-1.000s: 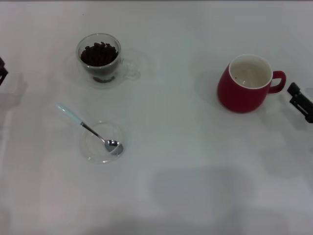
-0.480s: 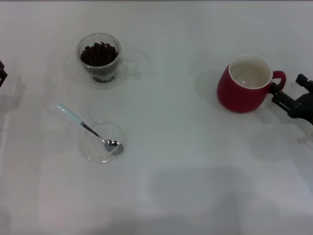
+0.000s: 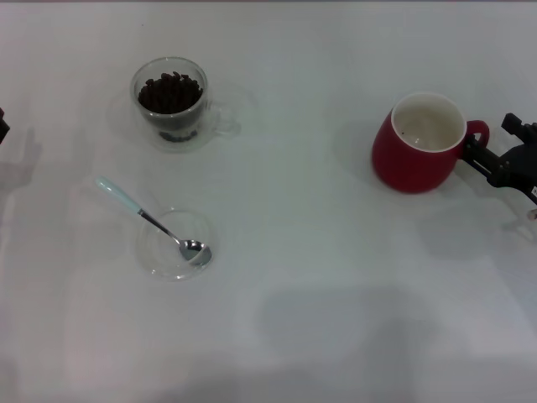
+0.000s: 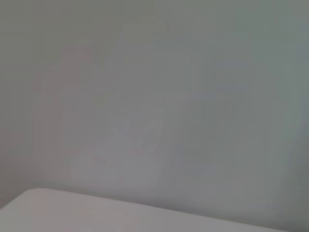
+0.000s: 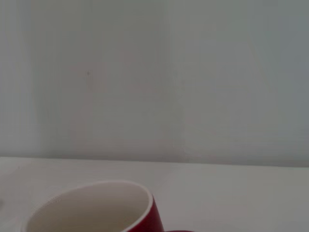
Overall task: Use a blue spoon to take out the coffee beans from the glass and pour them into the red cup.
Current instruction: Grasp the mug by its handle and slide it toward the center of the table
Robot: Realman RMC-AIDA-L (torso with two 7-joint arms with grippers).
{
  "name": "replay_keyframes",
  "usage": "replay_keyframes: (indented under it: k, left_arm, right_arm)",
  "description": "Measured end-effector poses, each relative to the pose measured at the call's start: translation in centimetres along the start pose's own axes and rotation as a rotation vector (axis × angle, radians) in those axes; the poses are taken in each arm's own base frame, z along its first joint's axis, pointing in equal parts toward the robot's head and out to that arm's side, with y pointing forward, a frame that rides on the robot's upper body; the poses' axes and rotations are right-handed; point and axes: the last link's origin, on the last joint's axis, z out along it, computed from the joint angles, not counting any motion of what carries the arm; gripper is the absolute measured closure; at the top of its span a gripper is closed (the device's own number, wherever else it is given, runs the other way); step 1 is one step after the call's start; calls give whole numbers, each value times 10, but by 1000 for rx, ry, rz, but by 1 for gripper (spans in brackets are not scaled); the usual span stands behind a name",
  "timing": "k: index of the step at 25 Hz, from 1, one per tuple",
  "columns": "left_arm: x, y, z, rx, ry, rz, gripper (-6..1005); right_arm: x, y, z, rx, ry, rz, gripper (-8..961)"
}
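Observation:
The glass (image 3: 170, 101) stands at the far left, filled with dark coffee beans (image 3: 170, 91). The blue spoon (image 3: 151, 221) lies nearer, its metal bowl resting in a shallow clear dish (image 3: 161, 252) and its pale handle pointing out to the left. The red cup (image 3: 418, 144) stands upright at the right with its white inside showing; its rim also shows in the right wrist view (image 5: 91, 205). My right gripper (image 3: 488, 138) is open at the cup's loop handle (image 3: 478, 134), one finger on each side. Only a sliver of my left gripper (image 3: 2, 126) shows at the left edge.
The white table (image 3: 294, 252) spreads between the glass and the red cup. The left wrist view shows only a plain wall and a strip of table edge (image 4: 96, 212).
My right gripper has come in from the right edge up to the red cup's handle. My left gripper has slid farther out past the left edge. Glass, spoon and cup have not moved.

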Motion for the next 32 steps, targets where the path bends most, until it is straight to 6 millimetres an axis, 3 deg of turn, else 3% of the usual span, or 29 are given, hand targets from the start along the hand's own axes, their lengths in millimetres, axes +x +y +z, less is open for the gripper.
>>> replay_keyframes:
  k: [4, 9, 15, 17, 28, 32]
  left_arm:
    - [2, -1, 1, 1, 3, 5, 140]
    - [3, -3, 2, 3, 5, 9, 140]
    - [4, -5, 2, 6, 7, 16, 140]
    - [5, -6, 3, 7, 9, 20, 140]
    - [8, -9, 4, 16, 22, 22, 141]
    - [10, -10, 6, 16, 26, 33, 141]
  right_arm:
    - [-1, 1, 2, -4, -3, -7, 88]
    - [-1, 3, 3, -11, -6, -6, 202]
    - [-1, 6, 4, -15, -8, 0, 401]
    - [-2, 7, 5, -17, -10, 0, 637]
    - [-3, 9, 7, -24, -19, -4, 773]
    - [-5, 15, 10, -40, -31, -37, 772]
